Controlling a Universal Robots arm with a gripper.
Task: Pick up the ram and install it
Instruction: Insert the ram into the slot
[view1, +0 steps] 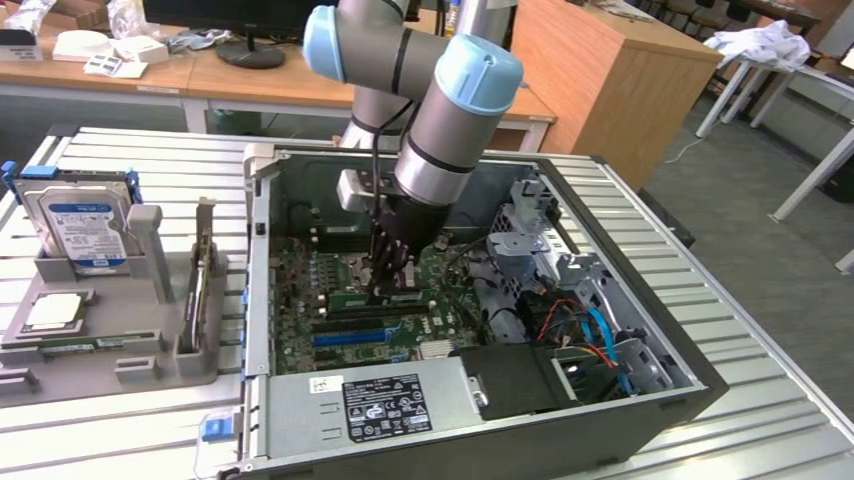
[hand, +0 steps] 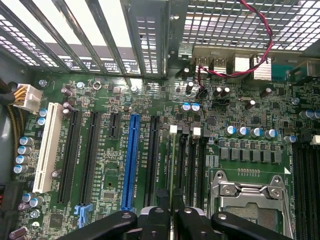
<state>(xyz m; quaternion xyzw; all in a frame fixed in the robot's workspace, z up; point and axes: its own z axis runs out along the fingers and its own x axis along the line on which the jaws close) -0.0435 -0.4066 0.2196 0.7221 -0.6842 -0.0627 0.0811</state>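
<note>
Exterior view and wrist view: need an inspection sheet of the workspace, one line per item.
surface: slatted metal table, with an open PC case lying on it.
job's things: ram held edge-on in the gripper, over the memory slots of the motherboard; cannot tell if it is seated.
clutter: grey fixture at the exterior view's left, holding a hard drive and a processor chip.
grippers: gripper shut on the ram, low inside the case.
cables: red wire across the case's perforated grille; blue cables near the drive bay.
surroundings: wooden desks behind the table, a monitor stand on one.
</note>
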